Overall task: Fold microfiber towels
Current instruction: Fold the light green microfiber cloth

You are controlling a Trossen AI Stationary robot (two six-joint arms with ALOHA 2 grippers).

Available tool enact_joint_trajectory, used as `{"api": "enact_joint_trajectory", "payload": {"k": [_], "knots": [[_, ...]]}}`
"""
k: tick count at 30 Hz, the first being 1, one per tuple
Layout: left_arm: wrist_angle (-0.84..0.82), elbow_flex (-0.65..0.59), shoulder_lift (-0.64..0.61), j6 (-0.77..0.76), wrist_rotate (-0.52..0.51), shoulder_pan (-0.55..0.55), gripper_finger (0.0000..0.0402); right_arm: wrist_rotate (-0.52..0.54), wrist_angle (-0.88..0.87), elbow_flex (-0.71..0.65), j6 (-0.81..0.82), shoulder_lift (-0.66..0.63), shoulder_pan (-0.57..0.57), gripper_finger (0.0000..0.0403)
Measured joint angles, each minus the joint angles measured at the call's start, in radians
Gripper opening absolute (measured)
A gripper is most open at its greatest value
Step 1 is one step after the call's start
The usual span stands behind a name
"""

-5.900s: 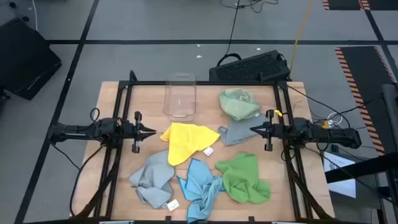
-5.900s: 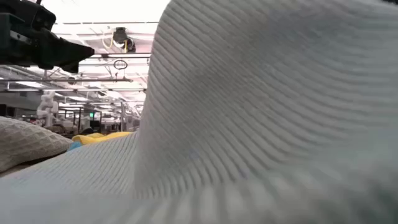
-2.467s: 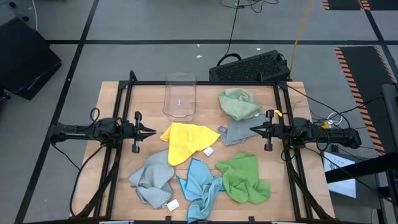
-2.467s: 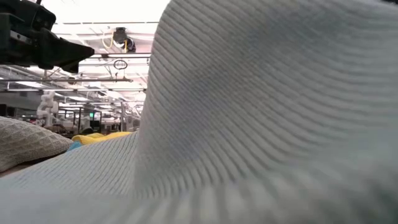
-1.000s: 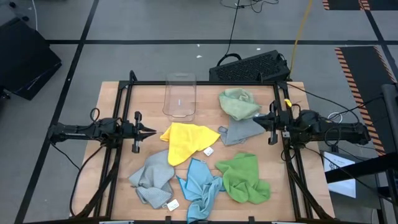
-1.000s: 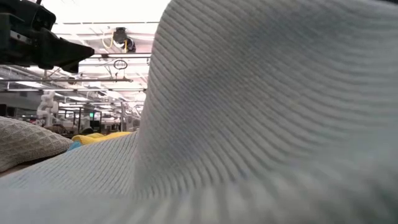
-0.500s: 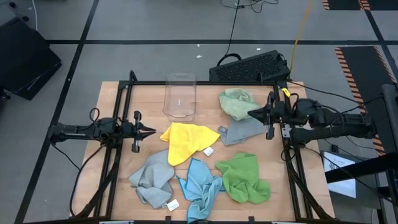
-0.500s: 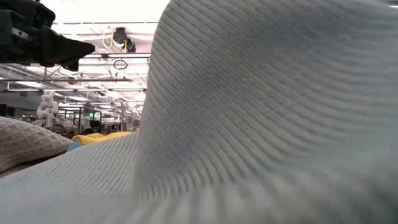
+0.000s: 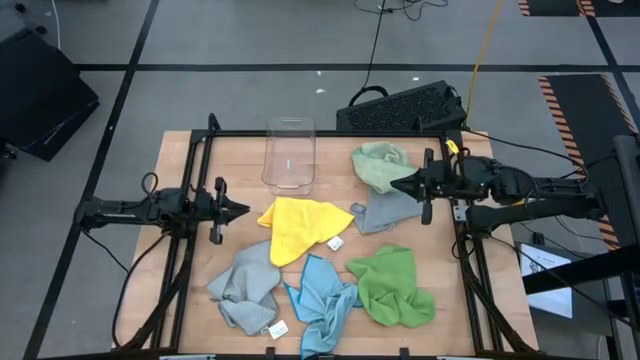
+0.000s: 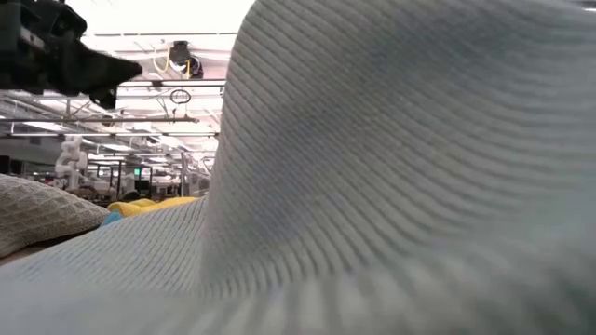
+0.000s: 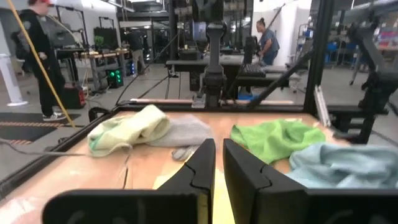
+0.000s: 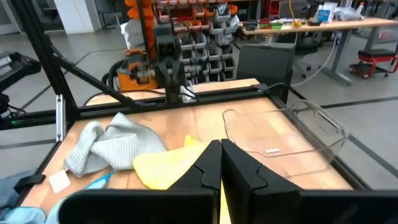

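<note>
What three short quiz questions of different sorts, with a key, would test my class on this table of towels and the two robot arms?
1. True or false: the yellow towel lies inside the clear bin.
2. Which towel is nearest the right gripper? A pale green towel; B blue towel; C bright green towel.
3. Fill in: the left gripper points at the ____ towel.

Key: 1 false; 2 A; 3 yellow.
</note>
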Motion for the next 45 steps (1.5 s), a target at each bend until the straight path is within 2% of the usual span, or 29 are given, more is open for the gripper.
{"api": "enact_joint_trajectory", "payload": {"k": [7,12,22,29,34,38,45], "knots": [[-0.17,0.181,0.018,-0.034,0.0,0.0,0.0035,0.0,0.008,0.0,-0.026,0.02,0.0,0.0],[-0.319,0.362,0.091,-0.026,0.0,0.0,0.0035,0.0,0.011,0.0,-0.029,0.021,0.0,0.0],[-0.582,0.762,0.35,0.044,0.0,0.0,0.0035,0.0,0.035,-0.051,-0.05,0.021,0.0,0.0],[-0.7,0.968,0.542,0.099,0.0,0.0,0.0035,0.0,0.064,-0.115,0.057,0.021,0.001,0.0],[-0.741,0.993,0.626,0.108,0.0,0.0,0.0035,0.008,0.107,-0.186,0.118,0.022,0.014,0.0],[-0.715,0.943,0.673,0.084,0.0,0.0,0.0035,0.084,0.125,-0.242,0.177,0.04,0.049,0.0],[-0.498,0.778,0.754,0.073,0.0,-0.002,0.0035,0.214,0.155,-0.286,0.28,0.139,0.098,0.0]]}}
